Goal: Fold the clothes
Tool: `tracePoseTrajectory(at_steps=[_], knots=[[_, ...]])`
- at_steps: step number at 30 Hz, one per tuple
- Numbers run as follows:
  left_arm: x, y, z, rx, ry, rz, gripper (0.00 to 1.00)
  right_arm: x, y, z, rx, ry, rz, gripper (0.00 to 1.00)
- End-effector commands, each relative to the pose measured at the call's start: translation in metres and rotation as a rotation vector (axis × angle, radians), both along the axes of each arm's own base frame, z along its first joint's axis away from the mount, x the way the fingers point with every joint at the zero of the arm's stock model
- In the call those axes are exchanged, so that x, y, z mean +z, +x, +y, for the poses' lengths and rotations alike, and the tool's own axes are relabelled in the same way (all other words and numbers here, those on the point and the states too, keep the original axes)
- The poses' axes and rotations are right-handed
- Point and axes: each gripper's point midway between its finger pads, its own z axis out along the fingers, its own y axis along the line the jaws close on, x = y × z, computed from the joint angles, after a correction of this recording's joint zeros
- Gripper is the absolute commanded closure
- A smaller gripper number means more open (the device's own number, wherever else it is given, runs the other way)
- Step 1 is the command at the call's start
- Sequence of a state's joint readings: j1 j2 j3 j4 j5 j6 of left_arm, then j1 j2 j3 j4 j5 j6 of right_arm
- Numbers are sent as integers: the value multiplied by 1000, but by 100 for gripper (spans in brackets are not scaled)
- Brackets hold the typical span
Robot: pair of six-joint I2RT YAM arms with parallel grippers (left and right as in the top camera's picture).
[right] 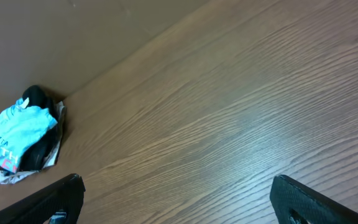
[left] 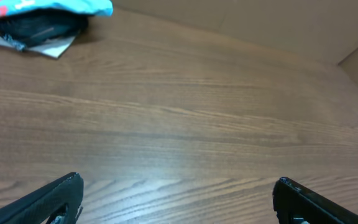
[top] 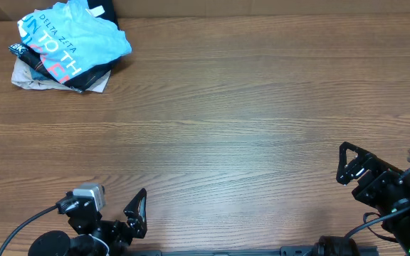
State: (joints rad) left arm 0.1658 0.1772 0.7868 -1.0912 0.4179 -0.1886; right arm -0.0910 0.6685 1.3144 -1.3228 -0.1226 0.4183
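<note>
- The sky-blue T-shirt (top: 70, 39) is lying crumpled, lettering up, on a pile of dark garments (top: 93, 75), well ahead and to the left of both claws.
- The left gripper (left: 178, 190) is standing released, jaws spread wide, grasping nothing, over the wooden table (top: 248, 107).
- The right gripper (right: 178, 186) is likewise standing released and empty, well apart from the T-shirt.
</note>
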Motion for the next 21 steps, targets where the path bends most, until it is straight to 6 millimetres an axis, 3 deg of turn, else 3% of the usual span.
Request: tracePoseTrajectory(at_steps=[1, 11, 21], knots=[[-8, -2, 2, 20, -15, 32, 0, 1, 0, -1, -5, -3, -6, 0], [-29, -15, -1, 20, -33, 140, 0, 1, 0, -1, -5, -3, -6, 0], [-31, -17, -1, 20, -35, 152, 0, 1, 0, -1, -5, -3, -6, 0]])
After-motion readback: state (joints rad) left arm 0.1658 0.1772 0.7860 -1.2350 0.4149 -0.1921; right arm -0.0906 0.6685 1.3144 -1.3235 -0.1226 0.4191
